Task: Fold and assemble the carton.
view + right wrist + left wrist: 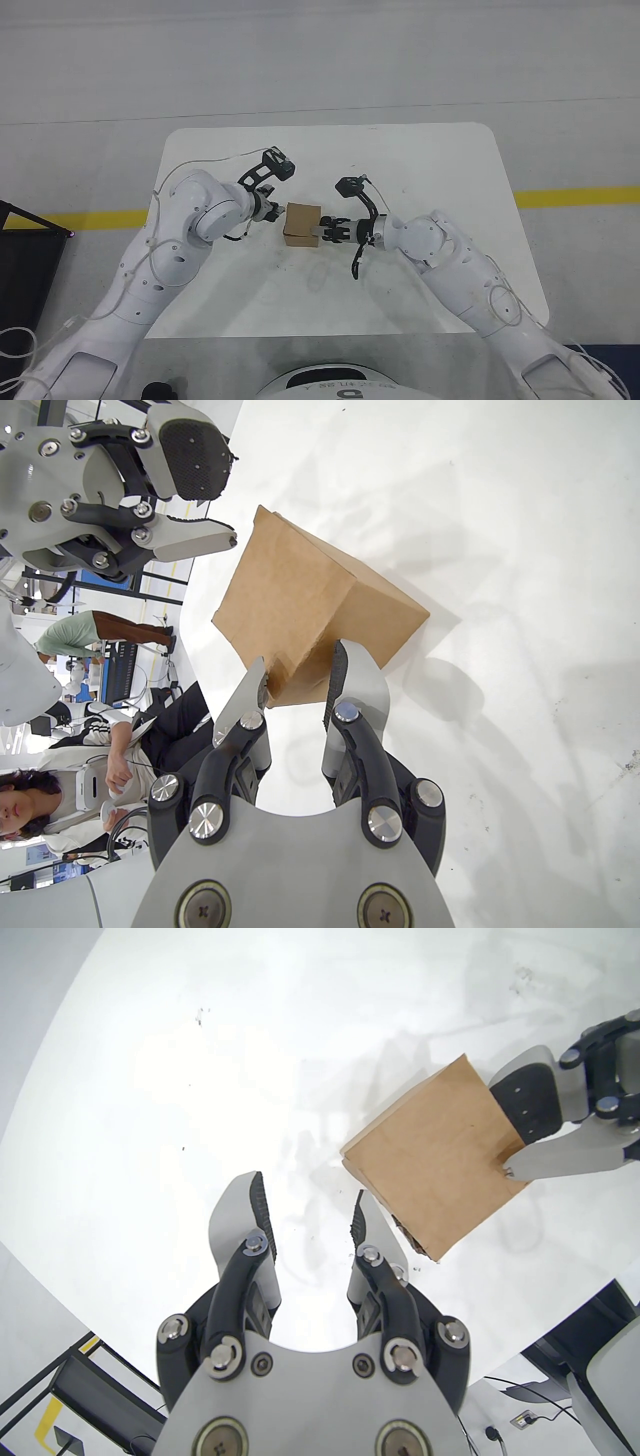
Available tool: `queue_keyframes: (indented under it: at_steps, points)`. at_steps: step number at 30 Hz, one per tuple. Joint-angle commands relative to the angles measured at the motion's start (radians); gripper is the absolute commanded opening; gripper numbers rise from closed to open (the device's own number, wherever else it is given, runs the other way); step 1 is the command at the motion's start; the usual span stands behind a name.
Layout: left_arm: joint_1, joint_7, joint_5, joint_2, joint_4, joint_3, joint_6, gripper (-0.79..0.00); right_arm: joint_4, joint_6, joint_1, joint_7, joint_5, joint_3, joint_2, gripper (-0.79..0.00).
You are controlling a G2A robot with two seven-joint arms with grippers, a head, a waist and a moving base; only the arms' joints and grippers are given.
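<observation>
A small brown carton [301, 224] stands folded into a box shape in the middle of the white table [420, 160]. My right gripper [322, 233] is shut on the carton's right side. In the right wrist view its fingers [345, 670] clamp a creased corner of the carton [300, 600]. My left gripper [310, 1203] hovers open just left of the carton [435, 1168], with nothing between its fingers; one fingertip is close to the box's edge. The left wrist view also shows the right gripper [507, 1130] pinching the far side. The left gripper [220, 500] appears beyond the carton in the right wrist view.
A black metal frame [20, 240] stands off the table's left edge. A yellow floor line [580, 196] runs beneath the table. The table's surface around the carton is bare on all sides.
</observation>
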Motion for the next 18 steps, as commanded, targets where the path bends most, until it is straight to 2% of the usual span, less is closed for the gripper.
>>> queue_keyframes:
  at_steps: [1, 12, 18]
  points:
    - [-0.003, 0.000, 0.002, -0.001, 0.008, 0.006, -0.001, -0.376, 0.000, 0.000, 0.000, 0.000, 0.001, 0.000, 0.000, -0.526]
    - [-0.019, 0.014, 0.033, -0.012, 0.047, 0.048, 0.010, -0.385, 0.002, -0.003, 0.003, 0.003, 0.003, -0.001, 0.001, -0.529]
    - [-0.023, 0.027, -0.018, -0.010, 0.033, 0.009, 0.020, -0.369, 0.005, -0.004, 0.004, 0.002, 0.004, -0.003, 0.001, -0.523]
